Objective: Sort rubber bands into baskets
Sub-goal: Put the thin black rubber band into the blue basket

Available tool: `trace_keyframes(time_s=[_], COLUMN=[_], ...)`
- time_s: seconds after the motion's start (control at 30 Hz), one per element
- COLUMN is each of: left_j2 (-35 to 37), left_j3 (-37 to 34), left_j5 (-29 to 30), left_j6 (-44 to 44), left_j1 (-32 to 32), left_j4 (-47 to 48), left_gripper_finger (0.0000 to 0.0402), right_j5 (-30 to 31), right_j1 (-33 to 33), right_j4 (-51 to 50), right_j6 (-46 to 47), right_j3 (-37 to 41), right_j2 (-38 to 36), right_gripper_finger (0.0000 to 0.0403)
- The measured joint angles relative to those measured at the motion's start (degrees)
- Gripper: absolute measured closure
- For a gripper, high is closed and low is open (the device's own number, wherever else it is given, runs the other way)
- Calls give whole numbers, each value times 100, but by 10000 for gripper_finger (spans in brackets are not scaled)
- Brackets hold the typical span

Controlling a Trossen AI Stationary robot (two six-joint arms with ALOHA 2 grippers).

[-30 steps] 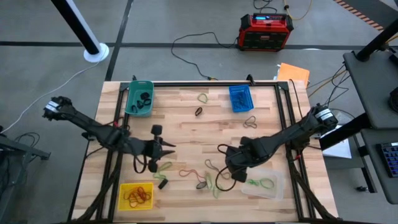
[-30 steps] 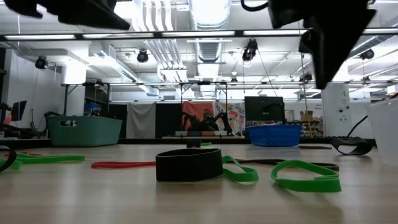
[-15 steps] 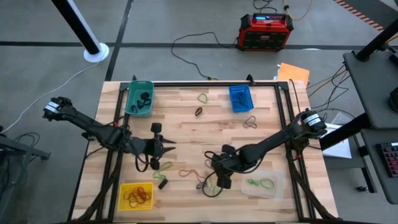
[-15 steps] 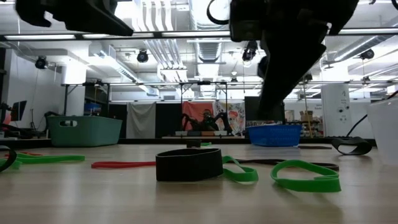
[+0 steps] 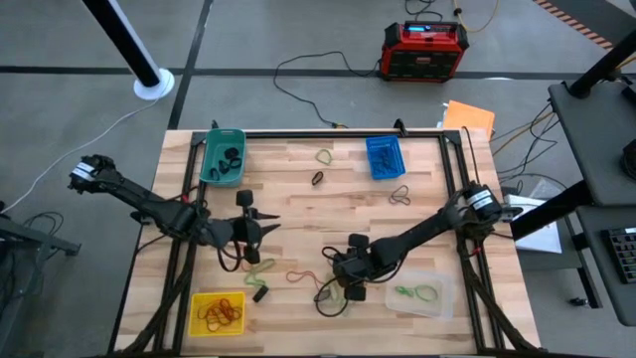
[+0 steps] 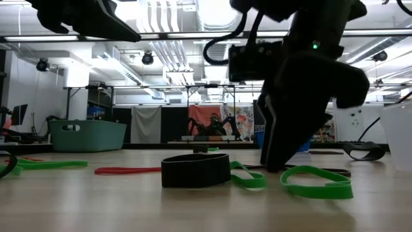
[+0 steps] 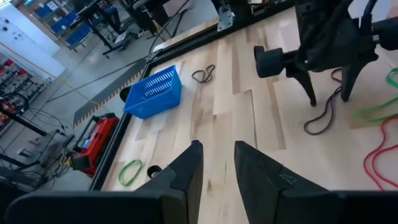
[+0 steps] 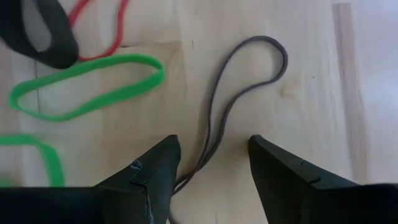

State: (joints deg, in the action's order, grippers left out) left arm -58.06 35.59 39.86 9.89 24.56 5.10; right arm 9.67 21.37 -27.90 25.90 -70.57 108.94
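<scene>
One thin dark grey rubber loop (image 8: 245,93) lies between the right gripper's (image 8: 210,163) released jaws, beside two green rubber loops (image 8: 87,93) on the counter.

On the pale wood surface (image 5: 298,194), corner baskets are teal (image 5: 222,156), blue (image 5: 384,156), yellow (image 5: 217,312) and clear (image 5: 422,295); beneath my black right pincer (image 8: 211,163) lies a grey band (image 8: 245,93), beside a green one (image 8: 87,87).
</scene>
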Motion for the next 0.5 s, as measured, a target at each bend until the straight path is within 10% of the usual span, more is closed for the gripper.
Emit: trace_keyframes(time_s=[0.5], left_j2=[0], left_j3=[-4], left_j5=[1], left_j6=[29], left_j1=[-2], left_j4=[4], left_gripper_finger=[325], right_j5=[22], right_j1=[0], right_j4=[-4], right_j6=[-285], right_j3=[-13], right_j2=[730], right_gripper_finger=[387])
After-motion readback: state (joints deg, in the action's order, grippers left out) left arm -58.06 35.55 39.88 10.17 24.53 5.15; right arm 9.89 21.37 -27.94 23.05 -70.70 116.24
